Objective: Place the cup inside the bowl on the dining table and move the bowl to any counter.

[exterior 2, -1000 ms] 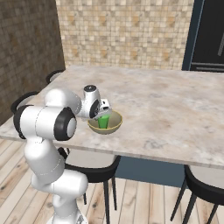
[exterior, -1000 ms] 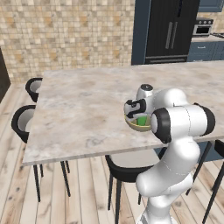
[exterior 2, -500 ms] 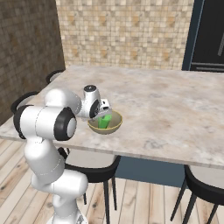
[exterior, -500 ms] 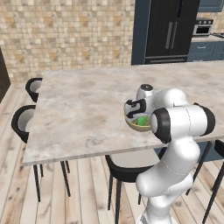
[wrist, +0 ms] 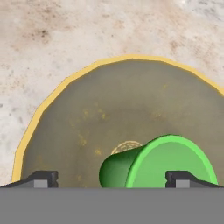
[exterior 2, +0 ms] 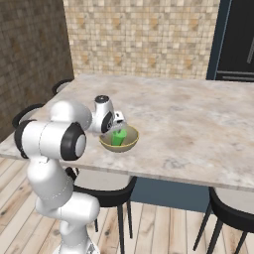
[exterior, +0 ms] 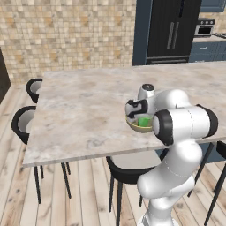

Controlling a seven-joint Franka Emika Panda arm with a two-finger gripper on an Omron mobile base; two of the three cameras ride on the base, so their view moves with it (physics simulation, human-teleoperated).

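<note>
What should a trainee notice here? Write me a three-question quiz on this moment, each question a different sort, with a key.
1. True or false: the cup lies inside the bowl.
2. The pincer is: A) shut on the cup; B) open, one fingertip over the cup's mouth; C) gripping the bowl's rim.
3. Fill in: the bowl rests on the ______.

Key: 1 true; 2 B; 3 dining table.
</note>
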